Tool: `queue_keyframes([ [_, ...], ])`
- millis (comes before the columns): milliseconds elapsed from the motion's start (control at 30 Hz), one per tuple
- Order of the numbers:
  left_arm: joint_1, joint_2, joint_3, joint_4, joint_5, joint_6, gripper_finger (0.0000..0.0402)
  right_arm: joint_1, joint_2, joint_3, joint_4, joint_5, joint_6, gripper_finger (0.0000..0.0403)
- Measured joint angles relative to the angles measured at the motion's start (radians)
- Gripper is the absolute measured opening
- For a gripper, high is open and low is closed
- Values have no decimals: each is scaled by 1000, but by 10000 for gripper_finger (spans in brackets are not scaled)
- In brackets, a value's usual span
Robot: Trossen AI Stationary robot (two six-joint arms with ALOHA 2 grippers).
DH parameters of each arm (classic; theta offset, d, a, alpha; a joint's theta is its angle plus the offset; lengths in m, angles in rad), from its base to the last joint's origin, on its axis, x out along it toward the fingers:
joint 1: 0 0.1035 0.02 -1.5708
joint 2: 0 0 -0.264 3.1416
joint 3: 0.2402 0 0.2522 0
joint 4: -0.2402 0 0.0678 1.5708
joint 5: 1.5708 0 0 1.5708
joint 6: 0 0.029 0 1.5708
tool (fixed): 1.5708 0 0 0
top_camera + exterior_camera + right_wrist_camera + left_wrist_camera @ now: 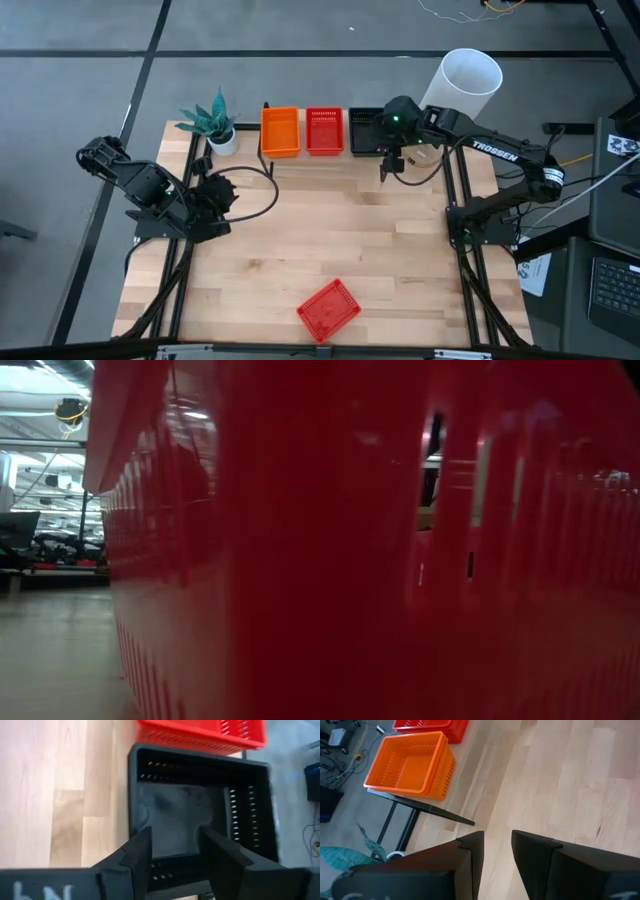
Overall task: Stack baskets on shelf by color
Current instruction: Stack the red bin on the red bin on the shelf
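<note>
On the shelf (427,808) at the table's far edge stand one orange basket (280,131), one red basket (324,130) and one black basket (363,131), side by side on their bottoms. One more red basket (328,308) lies alone near the table's near edge and fills the low view (330,550). My right gripper (175,852) is open and hovers over the black basket (200,815) at its table-side wall. My left gripper (497,855) is open above the table's left part, and it faces the bare table top.
A potted green plant (212,124) stands left of the shelf. A white cylinder (462,82) stands beyond the far right corner. A black cable (262,195) loops across the table by the left arm. Bare wood lies between the shelf and the lone red basket.
</note>
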Motion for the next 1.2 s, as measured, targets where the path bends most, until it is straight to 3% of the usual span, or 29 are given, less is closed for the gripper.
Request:
queue_keyframes([
  [167, 0, 0, 0, 0, -18, 0, 92, 0, -15, 0, 37, 16, 12, 161],
  [267, 0, 0, 0, 0, -25, 0, 92, 14, -24, 0, 31, -44, 95, 161],
  [567, 0, 0, 0, 3, -25, 0, 92, 145, -31, -41, -179, -510, 408, 161],
  [667, 0, 0, 0, 12, -25, 0, 92, 245, -30, -124, -154, -583, 482, 161],
  [867, 0, 0, 0, 12, -25, 0, 92, 505, -29, -287, 77, -423, 666, 161],
  [1067, 0, 0, 0, 12, -26, 0, 92, 764, -20, -307, 338, -242, 760, 161],
  [1200, 0, 0, 0, 12, -35, 0, 92, 888, 54, -306, 519, -164, 758, 161],
])
